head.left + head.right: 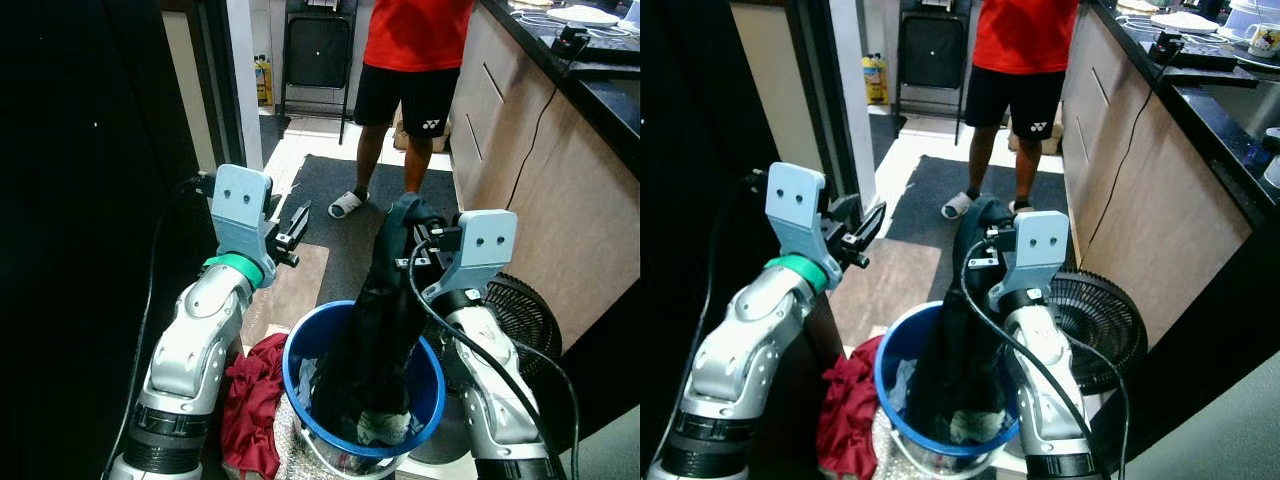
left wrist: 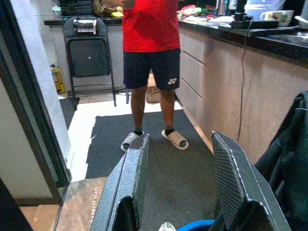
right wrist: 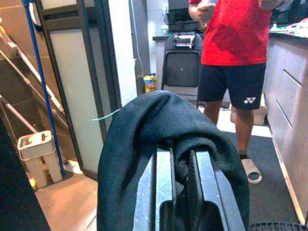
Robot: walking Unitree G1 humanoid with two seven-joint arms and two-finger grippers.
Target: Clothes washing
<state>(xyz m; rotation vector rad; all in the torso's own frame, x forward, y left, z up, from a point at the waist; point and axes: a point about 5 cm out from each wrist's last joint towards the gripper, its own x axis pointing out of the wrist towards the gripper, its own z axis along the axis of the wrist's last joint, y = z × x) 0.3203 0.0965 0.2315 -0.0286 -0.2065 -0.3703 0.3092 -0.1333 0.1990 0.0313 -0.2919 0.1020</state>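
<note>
Unloading is underway: right gripper is clamping a dark garment and lifting it from the bucket; left gripper (jaws apart, empty) is hovering; next, carrying it clear.

Counts recorded. Round blue plastic buckets: 1, at 6 o'clock. Dark green-black cloth garments: 1, draped from the bucket upward. Crumpled dark red cloth garments: 1, at 7 o'clock beside the bucket. Round black wire-grille floor fans: 1, at 4 o'clock. Black folding metal chairs: 1, at 12 o'clock. Persons in red shirt and black shorts: 1, at 12 o'clock. White slide sandals: 2. Yellow plastic bottles: 1. White slotted plastic baskets: 1.
</note>
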